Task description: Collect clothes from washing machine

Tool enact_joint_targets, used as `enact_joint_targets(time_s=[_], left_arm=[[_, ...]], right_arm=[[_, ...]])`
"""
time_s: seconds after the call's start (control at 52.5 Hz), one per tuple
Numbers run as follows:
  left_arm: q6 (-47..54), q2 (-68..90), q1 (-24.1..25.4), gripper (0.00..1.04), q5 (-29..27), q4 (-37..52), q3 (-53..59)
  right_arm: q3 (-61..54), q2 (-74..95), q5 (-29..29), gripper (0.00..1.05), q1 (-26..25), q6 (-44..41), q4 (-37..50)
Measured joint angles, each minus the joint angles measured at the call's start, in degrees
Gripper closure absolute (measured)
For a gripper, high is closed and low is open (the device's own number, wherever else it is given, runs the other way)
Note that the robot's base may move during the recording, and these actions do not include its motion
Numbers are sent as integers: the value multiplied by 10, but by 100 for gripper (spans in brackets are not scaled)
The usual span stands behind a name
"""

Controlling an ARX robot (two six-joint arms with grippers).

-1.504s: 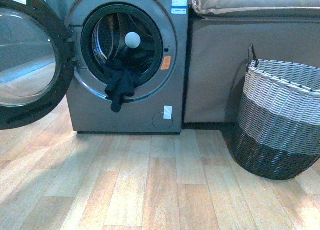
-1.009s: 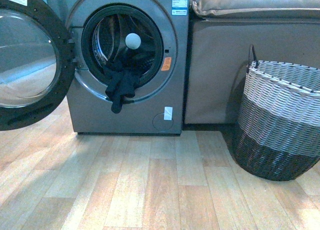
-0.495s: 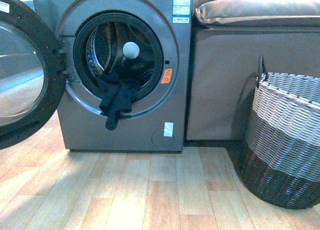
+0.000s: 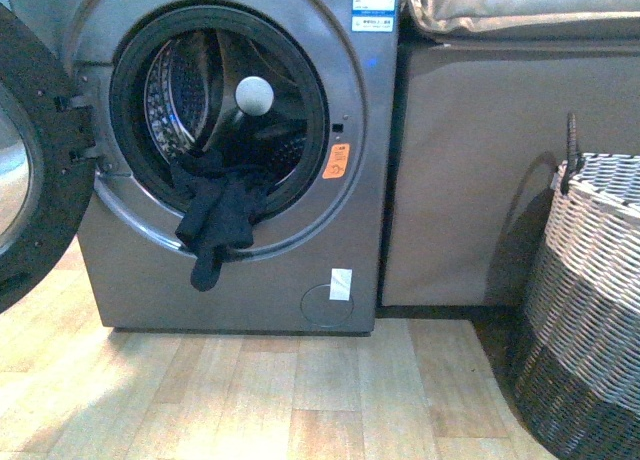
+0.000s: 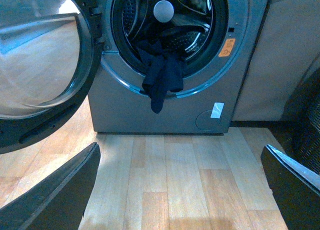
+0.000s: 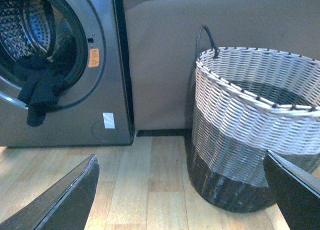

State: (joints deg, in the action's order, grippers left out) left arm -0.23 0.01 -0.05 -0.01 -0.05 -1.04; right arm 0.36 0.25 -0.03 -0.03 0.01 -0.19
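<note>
left wrist view: clothes (image 5: 161, 75) over washing machine (image 5: 125, 107) rim, well beyond wide-apart left gripper fingers

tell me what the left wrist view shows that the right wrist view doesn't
Only the left wrist view shows the open door and the pale ball in the drum. Only the right wrist view shows the pale rim and handle of the woven basket. Both show the washing machine, its orange sticker, the black clothes hanging over the drum's rim, and the wood floor.
</note>
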Motion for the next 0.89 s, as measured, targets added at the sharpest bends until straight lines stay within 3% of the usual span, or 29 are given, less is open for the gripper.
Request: enact_joint_targets(time_s=[0.895], left_arm=[[0, 0, 0, 7, 0, 0, 0]], right_arm=[[0, 0, 0, 7, 0, 0, 0]])
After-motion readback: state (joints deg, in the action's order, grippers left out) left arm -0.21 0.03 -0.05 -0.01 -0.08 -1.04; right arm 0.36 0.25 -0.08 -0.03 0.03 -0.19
